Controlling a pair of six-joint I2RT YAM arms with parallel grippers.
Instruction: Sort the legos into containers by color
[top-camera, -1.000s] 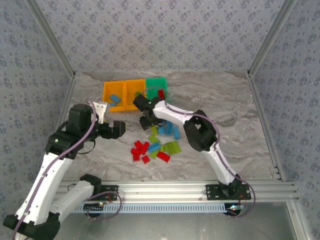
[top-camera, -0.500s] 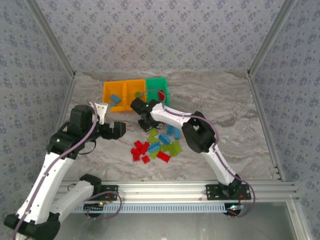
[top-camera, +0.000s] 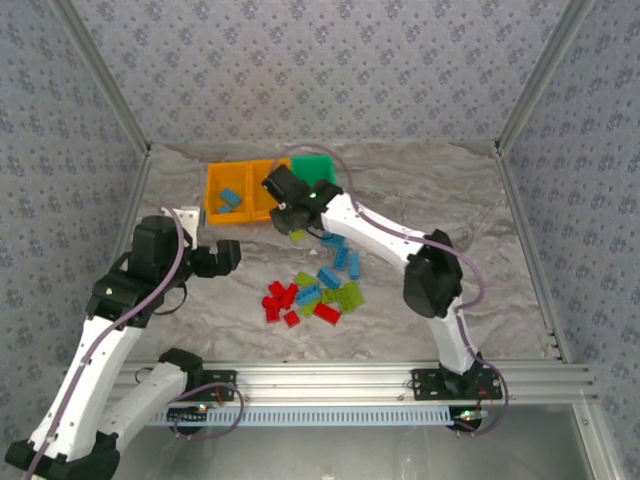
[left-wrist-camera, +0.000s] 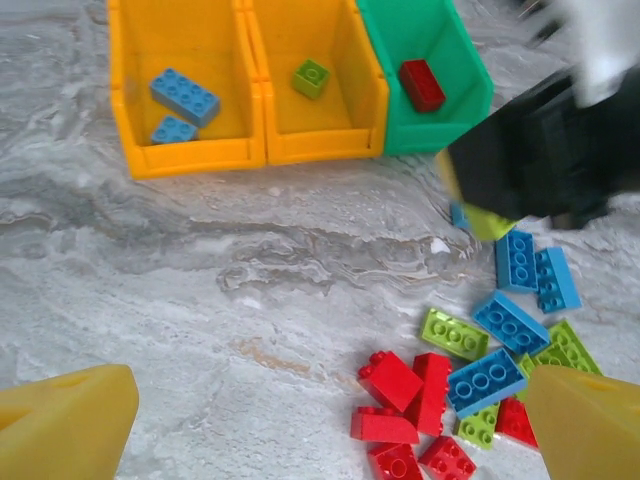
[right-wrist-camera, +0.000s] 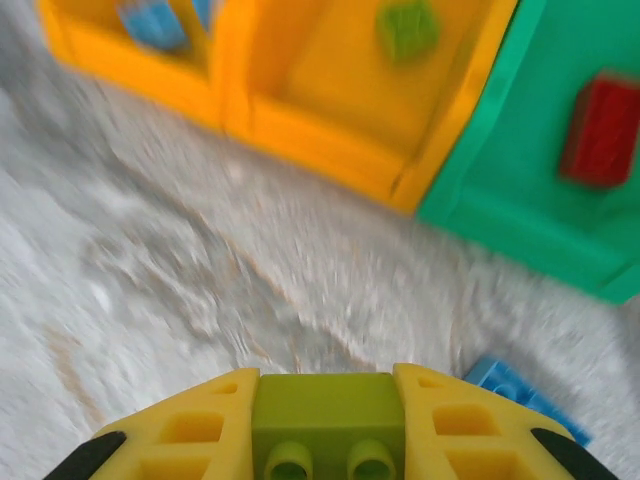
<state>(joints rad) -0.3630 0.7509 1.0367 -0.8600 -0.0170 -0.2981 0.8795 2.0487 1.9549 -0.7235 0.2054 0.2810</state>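
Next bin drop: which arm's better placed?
Right. The right gripper grips a lime green plastic brick near the middle orange plastic bin holding a green brick; the left gripper hangs open, empty.

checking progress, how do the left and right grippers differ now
The left gripper is open, nothing between its fingers; the right gripper is shut on a lime green lego. The left gripper hangs beside the loose pile; the right gripper is in front of the containers. Both have yellow fingers.

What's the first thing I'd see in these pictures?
The right gripper pinching a lime green brick just in front of the three joined bins. Next, the bright heap of red, blue and green legos loose on the marbled table.
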